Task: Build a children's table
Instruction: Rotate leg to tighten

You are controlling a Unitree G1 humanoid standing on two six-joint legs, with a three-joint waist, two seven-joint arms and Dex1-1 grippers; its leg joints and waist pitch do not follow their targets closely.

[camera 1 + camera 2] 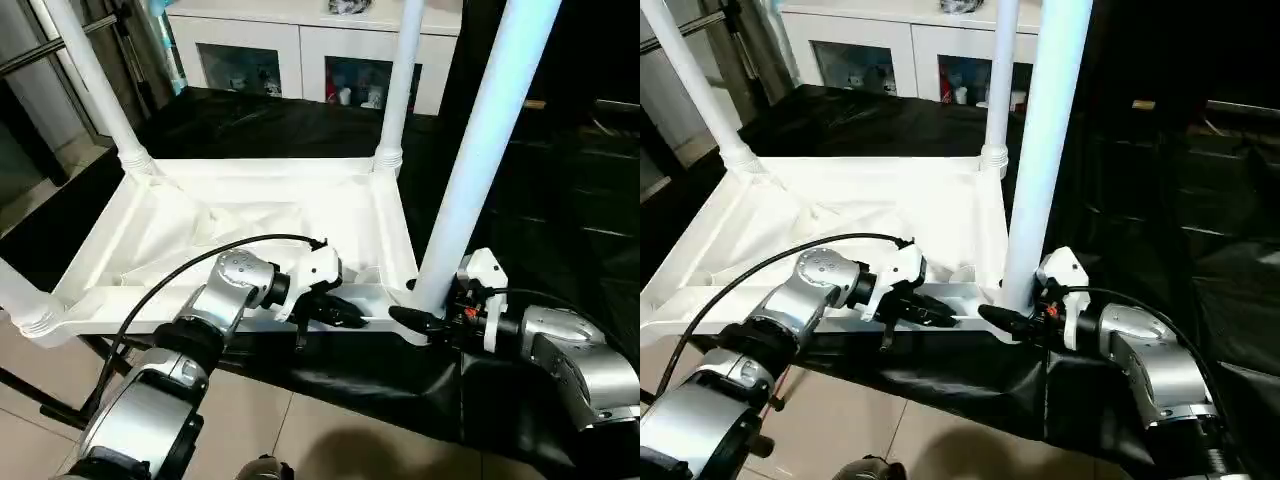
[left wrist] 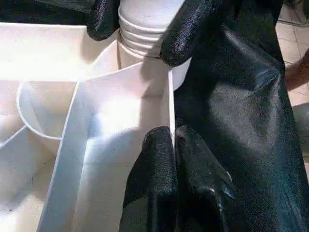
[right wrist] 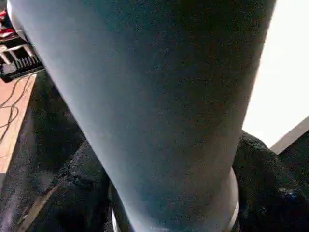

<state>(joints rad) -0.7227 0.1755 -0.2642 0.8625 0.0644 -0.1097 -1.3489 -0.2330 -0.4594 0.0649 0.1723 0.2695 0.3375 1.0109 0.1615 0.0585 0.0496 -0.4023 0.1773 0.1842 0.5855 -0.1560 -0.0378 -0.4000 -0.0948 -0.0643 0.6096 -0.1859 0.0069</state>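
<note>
Silver forearms frame the near edge of the head view, and beyond them the children's table [image 1: 250, 225] lies upside down on a bench draped in black sheeting [image 1: 300, 125], its ribbed underside facing up. Legs rise from three corners: one at the far left [image 1: 95, 85], one at the far right [image 1: 400, 85], and a near-right leg [image 1: 490, 150] that looks to be the one in hand; at the near-left corner a ridged collar [image 1: 30, 310] is seated, though what rises from it runs out of frame. My judgement is that the last leg is being seated in its socket while the top is held steady. The right gripper [image 1: 425, 318] sits at the base of that near-right leg, its black jaws spread around the ridged collar in the left wrist view, though whether they press or merely bracket it I cannot tell. The left gripper [image 2: 173, 145] has its jaws pinched nearly closed on the thin near rim wall of the top. The next move likely calls for a straight downward push or twist, keeping the leg upright and the rim held. Behind stands a white glass-door cabinet [image 1: 300, 55]. No brand, label or legible writing shows anywhere.
</note>
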